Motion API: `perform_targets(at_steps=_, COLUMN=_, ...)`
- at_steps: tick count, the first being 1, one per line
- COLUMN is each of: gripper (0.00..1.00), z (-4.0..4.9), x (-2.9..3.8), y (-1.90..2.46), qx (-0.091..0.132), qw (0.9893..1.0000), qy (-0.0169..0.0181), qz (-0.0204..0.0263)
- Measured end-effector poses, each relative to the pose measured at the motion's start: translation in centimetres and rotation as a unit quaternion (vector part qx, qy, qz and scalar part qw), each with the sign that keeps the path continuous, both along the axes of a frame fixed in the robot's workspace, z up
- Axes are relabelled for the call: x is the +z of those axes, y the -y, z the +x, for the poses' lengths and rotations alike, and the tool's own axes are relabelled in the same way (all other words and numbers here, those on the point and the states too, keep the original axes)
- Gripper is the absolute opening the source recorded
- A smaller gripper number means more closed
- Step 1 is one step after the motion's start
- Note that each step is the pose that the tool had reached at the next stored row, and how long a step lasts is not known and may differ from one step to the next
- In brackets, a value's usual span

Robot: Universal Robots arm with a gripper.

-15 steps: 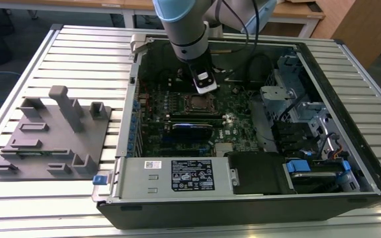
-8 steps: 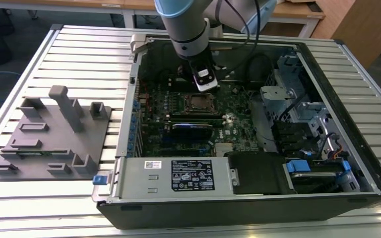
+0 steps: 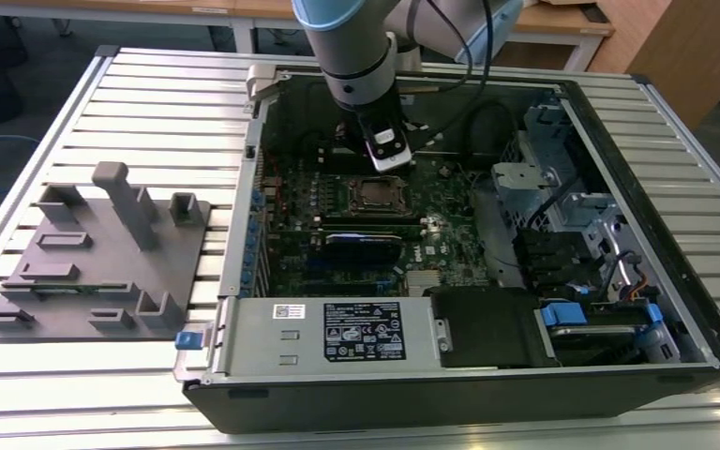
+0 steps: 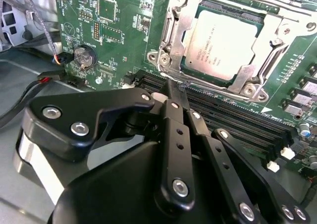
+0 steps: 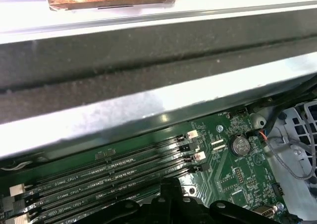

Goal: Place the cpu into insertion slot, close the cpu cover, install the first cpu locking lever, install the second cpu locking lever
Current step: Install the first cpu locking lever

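Claw: in the second wrist view we see the black metal claw [image 4: 179, 91] with its fingers pressed together and nothing between them; its tip hangs just above the long black memory slots [image 4: 237, 117].

Chip: the small flat square cpu with the silver-grey metal top [image 4: 223, 44] lies seated in the insertion slot, the square socket with the silvery metal rim [image 4: 171, 53].

Cover: the thin silvery frame plate of the cpu cover [image 4: 190, 13] appears to lie down over the chip's edges — the cut-out middle leaves the metal top bare. We judge it closed, though we cannot tell whether any locking lever is latched.

Key relation: in the exterior view the claw [image 3: 388, 161] stands just beyond the socket [image 3: 374, 194], toward the far wall of the open black computer case [image 3: 660, 309]. In the second wrist view the chip lies straight ahead of the fingertips, past the memory slots, which run crosswise to the claw.

Writing: faint print marks the chip's top, and a grey labelled box [image 3: 335, 333] carries a dark sticker — we leave both unread.

Surface: the case rests on a ribbed metal surface [image 3: 147, 103] beside a grey moulded fixture [image 3: 97, 253].
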State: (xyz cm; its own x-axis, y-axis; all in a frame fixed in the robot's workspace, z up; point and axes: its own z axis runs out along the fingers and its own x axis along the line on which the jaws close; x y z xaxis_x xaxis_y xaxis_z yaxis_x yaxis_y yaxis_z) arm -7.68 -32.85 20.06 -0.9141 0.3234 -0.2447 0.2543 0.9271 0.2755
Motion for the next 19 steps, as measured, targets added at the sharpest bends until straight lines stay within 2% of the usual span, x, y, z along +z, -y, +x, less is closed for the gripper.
perform_targets(at_steps=4, gripper=0.10, z=0.00, x=0.00, y=0.00, qx=0.000, qw=1.0000, qy=0.0000, qz=-0.0002)
perform_targets(at_steps=5, gripper=0.10, z=0.00, x=0.01, y=0.00, qx=0.000, qw=1.0000, qy=-0.0001, qz=-0.0035)
perform_targets(at_steps=6, gripper=0.10, z=0.00, x=0.00, y=0.00, qx=-0.001, qw=0.9999, qy=-0.0003, qz=-0.0109)
perform_targets(at_steps=10, gripper=0.10, z=0.00, x=0.00, y=0.00, qx=-0.003, qw=0.9989, qy=-0.0041, qz=-0.0472)
perform_targets(at_steps=11, gripper=0.10, z=0.00, x=0.00, y=0.00, qx=-0.004, qw=0.9985, qy=-0.0046, qz=-0.0545)
perform_targets(at_steps=12, gripper=0.10, z=0.00, x=0.00, y=0.00, qx=-0.004, qw=0.9983, qy=-0.0046, qz=-0.0579)
perform_targets(at_steps=15, gripper=0.10, z=0.00, x=0.00, y=0.00, qx=-0.004, qw=0.9981, qy=-0.0046, qz=-0.0613)
perform_targets(at_steps=17, gripper=0.10, z=0.00, x=0.00, y=0.00, qx=-0.004, qw=0.9981, qy=-0.0058, qz=-0.0616)
perform_targets(at_steps=19, gripper=0.10, z=0.05, x=-0.02, y=0.00, qx=-0.003, qw=0.9980, qy=-0.0140, qz=-0.0616)
